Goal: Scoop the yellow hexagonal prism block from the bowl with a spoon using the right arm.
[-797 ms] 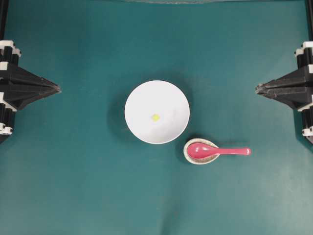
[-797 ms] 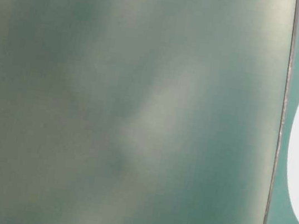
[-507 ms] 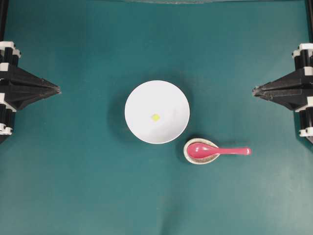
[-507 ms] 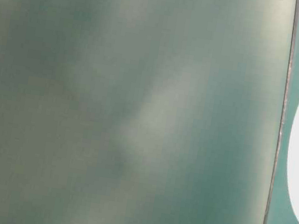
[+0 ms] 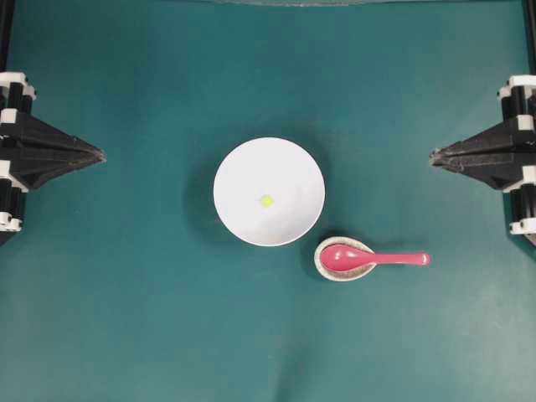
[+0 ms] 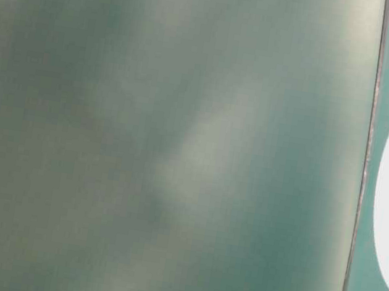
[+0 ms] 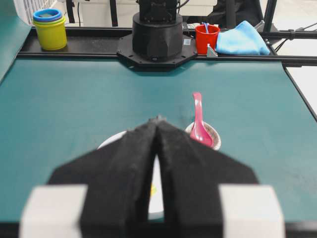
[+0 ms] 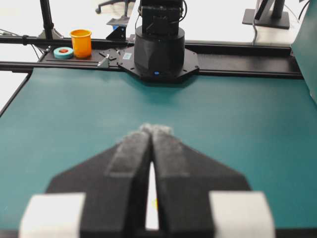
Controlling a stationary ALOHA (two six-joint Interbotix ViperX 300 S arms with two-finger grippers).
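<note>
1. Right hand: closed to a point, holding nothing, parked well to the right of the bowl at the worktop edge.
2. Left hand: likewise pinched closed and empty, well to the left of the bowl.
3. Spoon: just beside the bowl on its lower right, scoop resting in a small speckled spoon rest, handle pointing away from the bowl toward the right arm's side. Untouched.
4. Yellow hexagonal prism block: lying near the middle of the bowl.
5. Progress: nothing done yet by the look of it; picking up the spoon and scooping both remain.
6. Obstacles: none visible between bowl, spoon and right hand; bare green worktop all round.
</note>
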